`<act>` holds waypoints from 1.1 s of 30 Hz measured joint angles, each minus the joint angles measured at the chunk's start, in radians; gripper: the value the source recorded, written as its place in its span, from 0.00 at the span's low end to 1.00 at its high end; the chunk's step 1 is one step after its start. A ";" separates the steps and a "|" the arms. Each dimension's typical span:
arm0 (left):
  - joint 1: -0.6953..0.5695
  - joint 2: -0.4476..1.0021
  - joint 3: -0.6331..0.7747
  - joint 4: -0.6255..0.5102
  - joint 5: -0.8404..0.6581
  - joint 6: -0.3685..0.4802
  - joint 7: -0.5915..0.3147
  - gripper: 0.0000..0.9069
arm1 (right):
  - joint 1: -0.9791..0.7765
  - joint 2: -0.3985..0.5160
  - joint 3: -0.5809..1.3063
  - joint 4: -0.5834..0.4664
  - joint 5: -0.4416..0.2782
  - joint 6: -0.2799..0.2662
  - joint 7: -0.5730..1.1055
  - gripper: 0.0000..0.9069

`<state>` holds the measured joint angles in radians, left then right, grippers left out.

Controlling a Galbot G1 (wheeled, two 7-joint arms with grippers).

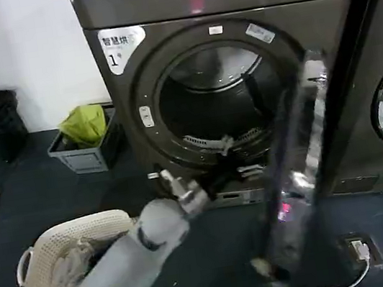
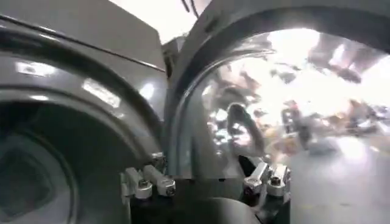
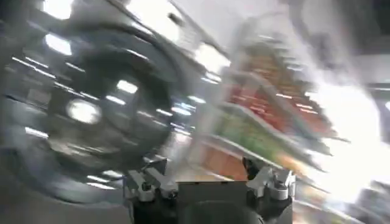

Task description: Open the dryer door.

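1. Although motion blur smears it, the dryer door [image 1: 294, 171] stands swung well out from the machine marked with the white "1" sticker [image 1: 118, 49], hinged at the right edge of the opening and seen nearly edge-on in the head view; the drum opening [image 1: 218, 103] is fully exposed.
2. Judging by that, the opening step looks almost done; what remains seems to be easing the door to its full swing.
3. Low before the bottom edge of the opening sits the left gripper [image 1: 176, 186], on its grey arm; its fingers are spread with nothing between them, and it is not touching the door in the head view.
4. From the left wrist view the left gripper [image 2: 207, 182] shows its two finger pairs apart, with the door's curved rim and grey inner side [image 2: 201, 115] rising just beyond them and the machine front to one side; the head view cannot show how near that rim is.
5. From the right wrist view the right gripper [image 3: 210, 182] also has its fingers parted and empty, before a blurred round chrome-rimmed door [image 3: 91, 109]; which machine it belongs to I cannot tell.
6. Only the head view gives the floor: a white laundry basket [image 1: 70, 253] near the lower left corner and a grey crate [image 1: 87, 149] by the wall.
7. The next move calls for the left arm to push the door's inner side further open.
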<state>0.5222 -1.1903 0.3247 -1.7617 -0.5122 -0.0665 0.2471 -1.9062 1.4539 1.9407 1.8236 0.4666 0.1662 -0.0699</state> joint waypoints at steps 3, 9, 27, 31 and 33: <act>-0.016 -0.032 0.031 0.016 0.001 -0.007 -0.014 1.00 | 0.006 0.035 0.041 -0.006 -0.045 -0.057 0.128 1.00; -0.056 -0.092 0.096 0.069 -0.002 -0.015 -0.026 1.00 | 0.035 0.096 0.119 -0.002 -0.193 -0.193 0.310 1.00; -0.140 -0.319 0.191 0.309 0.039 -0.016 -0.037 1.00 | 0.058 0.155 0.361 -0.048 -0.338 -0.338 0.473 1.00; -0.151 -0.361 0.201 0.360 0.044 -0.018 -0.035 1.00 | 0.062 0.155 0.394 -0.088 -0.374 -0.331 0.480 1.00; -0.158 -0.379 0.205 0.381 0.047 -0.019 -0.034 1.00 | 0.060 0.155 0.401 -0.108 -0.390 -0.316 0.480 1.00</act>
<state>0.3647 -1.5688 0.5299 -1.3808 -0.4653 -0.0859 0.2129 -1.8461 1.6092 2.3413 1.7160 0.0770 -0.1493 0.4097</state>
